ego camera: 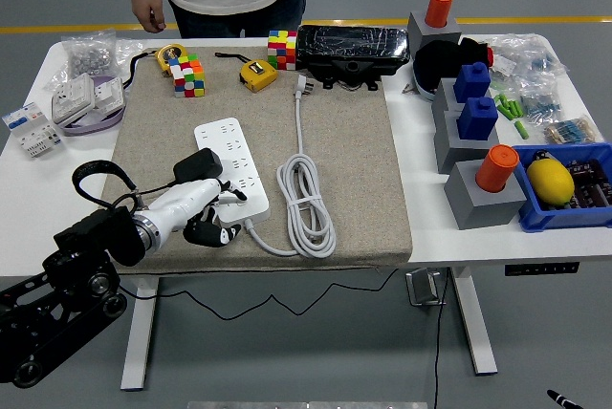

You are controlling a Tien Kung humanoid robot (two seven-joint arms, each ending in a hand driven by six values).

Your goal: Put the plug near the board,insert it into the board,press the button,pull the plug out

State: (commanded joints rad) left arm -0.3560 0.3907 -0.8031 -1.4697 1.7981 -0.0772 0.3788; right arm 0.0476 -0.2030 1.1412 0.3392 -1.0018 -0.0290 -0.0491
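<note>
The left hand [199, 210] is curling its fingers at the board's [232, 166] near end beside the plug [197, 164]; whether it grips anything cannot be told. Likely next: grasping the plug.

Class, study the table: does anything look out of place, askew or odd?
Nothing is spilled or damaged. The power strip lies at a slant on the mat, and its own white plug lies loose there, connected to nothing. The left hand rests at the strip's near end.
</note>
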